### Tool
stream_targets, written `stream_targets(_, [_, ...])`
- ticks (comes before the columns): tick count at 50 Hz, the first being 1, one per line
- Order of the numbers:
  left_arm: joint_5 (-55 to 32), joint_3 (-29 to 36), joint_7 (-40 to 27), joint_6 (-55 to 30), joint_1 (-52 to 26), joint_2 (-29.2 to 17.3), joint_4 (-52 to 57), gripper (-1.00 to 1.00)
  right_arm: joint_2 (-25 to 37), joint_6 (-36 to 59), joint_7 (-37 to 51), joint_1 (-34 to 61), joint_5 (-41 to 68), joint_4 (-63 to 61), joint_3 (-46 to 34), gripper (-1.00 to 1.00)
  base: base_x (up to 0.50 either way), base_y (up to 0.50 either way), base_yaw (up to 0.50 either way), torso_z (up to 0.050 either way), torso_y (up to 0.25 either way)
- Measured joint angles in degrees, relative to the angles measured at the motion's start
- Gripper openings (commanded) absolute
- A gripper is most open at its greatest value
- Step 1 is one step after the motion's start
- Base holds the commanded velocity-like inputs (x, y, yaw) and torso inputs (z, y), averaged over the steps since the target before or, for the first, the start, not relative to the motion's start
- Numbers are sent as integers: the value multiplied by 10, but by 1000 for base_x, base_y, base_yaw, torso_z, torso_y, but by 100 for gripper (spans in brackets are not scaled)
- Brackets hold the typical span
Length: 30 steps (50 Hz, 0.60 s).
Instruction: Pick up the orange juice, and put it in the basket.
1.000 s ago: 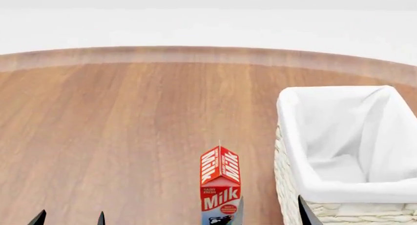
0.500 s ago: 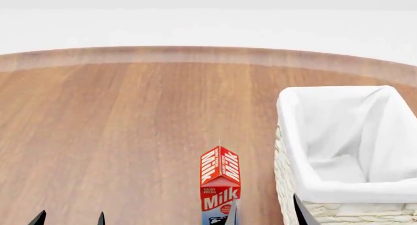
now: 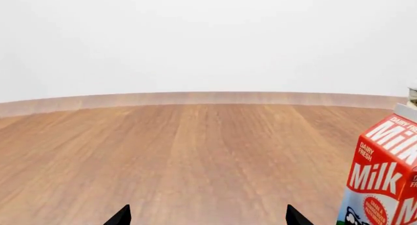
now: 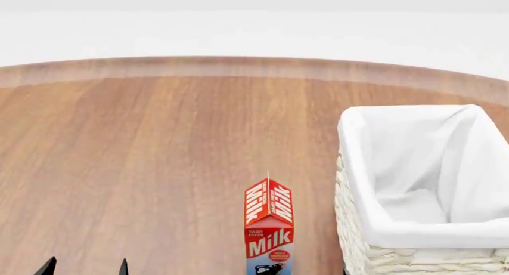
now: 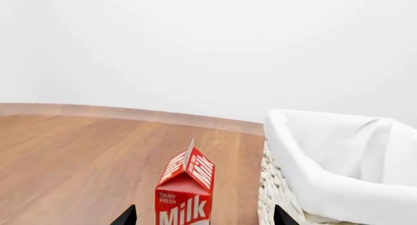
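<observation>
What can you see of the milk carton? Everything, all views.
The milk carton is a red gable-top box with white "Milk" lettering, "Dairy Fresh" in small print and a blue-and-white band low down. It looks like printed card, closed, undamaged. It stands upright on the wooden table, just left of the basket with a gap between them. Nothing grips it. Its base is cut off in every view.

A bare simulated test scene rather than any lived-in room: a round wooden desk [image 4: 159, 167] with an even, repeating grain stands against a flat, featureless white backdrop with no walls, furniture or windows. On it stand only grocery-style props, a red-and-white milk carton [image 4: 268, 227] and a cream wicker basket [image 4: 354, 227] with a white cloth liner, both cleanly rendered
</observation>
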Motion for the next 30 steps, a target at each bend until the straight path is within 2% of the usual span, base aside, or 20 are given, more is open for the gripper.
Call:
stream_targets(16, [-4,5,-4,1,-1,-4,0,100,13,-61,2,-62,-18,0,-27,100,0,0,0,0,0])
stream_targets(30, [-7,9,-8,1,-1,-7,1,100,16,-89,3,-80,-29,13,-47,100,0,0,0,0,0])
